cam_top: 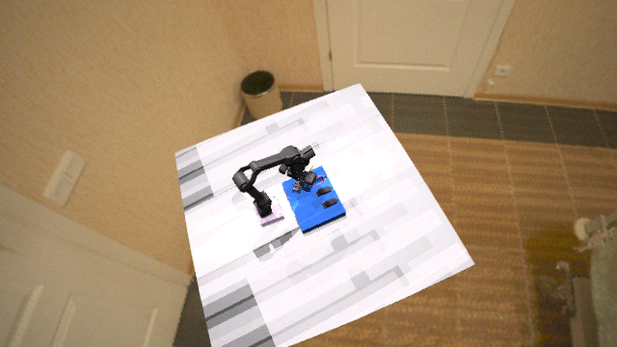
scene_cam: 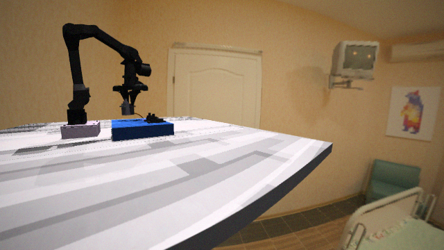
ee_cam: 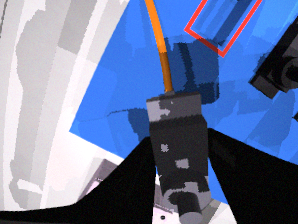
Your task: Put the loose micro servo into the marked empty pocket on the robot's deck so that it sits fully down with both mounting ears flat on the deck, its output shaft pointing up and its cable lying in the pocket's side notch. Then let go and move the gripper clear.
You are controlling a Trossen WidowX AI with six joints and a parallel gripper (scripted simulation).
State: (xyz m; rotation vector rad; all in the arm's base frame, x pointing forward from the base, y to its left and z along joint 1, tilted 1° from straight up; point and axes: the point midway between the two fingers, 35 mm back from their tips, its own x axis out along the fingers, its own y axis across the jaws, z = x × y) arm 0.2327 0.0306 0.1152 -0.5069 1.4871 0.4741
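The loose micro servo (scene_cam: 127, 110) (ee_cam: 178, 132) is dark grey, with an orange cable (ee_cam: 157, 35) leaving its lower end. My gripper (scene_cam: 128, 103) (ee_cam: 178, 139) is shut on its body and holds it above the blue deck (cam_top: 308, 214) (scene_cam: 142, 130) (ee_cam: 100, 107). The servo looks roughly upright, its round shaft end toward the wrist camera. The cable reaches away over the deck in the wrist view. The marked pocket's red outline (ee_cam: 204, 43) lies ahead and to the right of the servo there. The pocket is not visible in the exterior view.
Two black servos (cam_top: 324, 191) (cam_top: 330, 203) sit in the deck beside the marked pocket; one servo (ee_cam: 285, 72) shows at the wrist view's right edge. The arm's pale pink base block (cam_top: 271, 216) (scene_cam: 80, 130) stands beside the deck on the table (cam_top: 386, 193).
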